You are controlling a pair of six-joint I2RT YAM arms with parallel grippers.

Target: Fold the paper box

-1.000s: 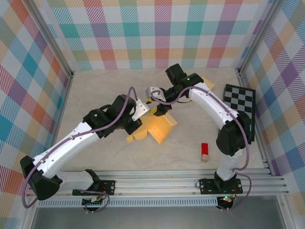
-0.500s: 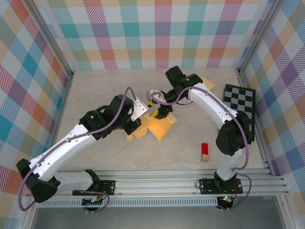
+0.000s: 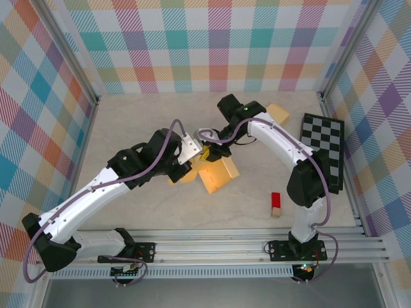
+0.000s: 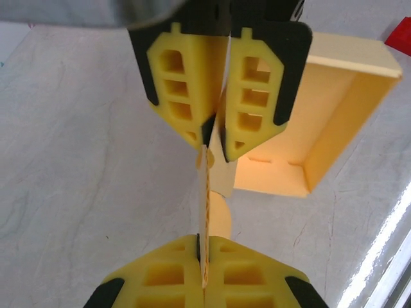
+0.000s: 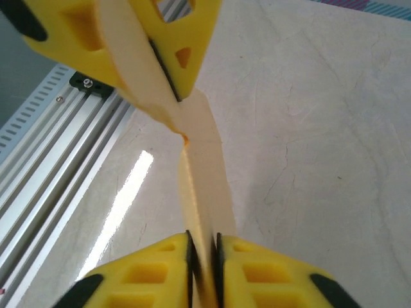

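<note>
The yellow paper box is held open above the middle of the table, one flap standing on edge between both grippers. My left gripper is shut on the flap's near edge, and in the left wrist view its pads pinch the cardboard. My right gripper meets it from the far side, closing on the same flap, with its jaws nearly closed around the strip. The box's open cavity lies to the right of the flap.
A red and tan block lies at the front right. A checkerboard leans at the right wall, with a tan cardboard piece behind the right arm. The aluminium rail runs along the table's near edge.
My right gripper is closing onto the flap and has shifted slightly down and toward the table's near edge. The box has turned a little. The left gripper stays shut on the flap.
</note>
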